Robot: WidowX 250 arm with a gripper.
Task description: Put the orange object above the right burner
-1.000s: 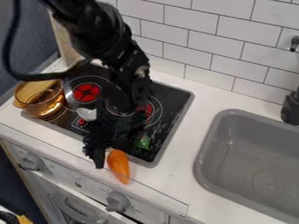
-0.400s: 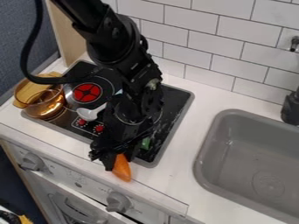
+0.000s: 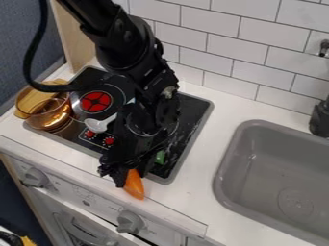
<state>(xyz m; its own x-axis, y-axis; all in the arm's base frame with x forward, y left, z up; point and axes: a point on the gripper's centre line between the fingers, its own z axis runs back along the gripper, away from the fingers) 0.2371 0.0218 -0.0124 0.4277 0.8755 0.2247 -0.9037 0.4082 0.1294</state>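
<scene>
The gripper (image 3: pixel 132 175) hangs low at the stove's front edge, over the upper end of the orange object (image 3: pixel 134 186). That object is carrot-like, and its tapered lower part lies on the white counter, pointing toward the front. Its upper end is hidden beneath the gripper. Farther back on the black stove top (image 3: pixel 194 117), the arm covers nearly all of the right burner, leaving only a bit of its outer ring in sight.
An amber glass pot (image 3: pixel 48 111) stands at the stove's left side. A white spoon (image 3: pixel 97 125) lies near the red left burner (image 3: pixel 95 102). Something green (image 3: pixel 160 157) is just right of the gripper. The grey sink (image 3: pixel 276 182) is at the right.
Since the first frame the gripper has shifted right, from beside the orange object to over its upper end; the object's tip moved slightly. The last two frames look alike.
</scene>
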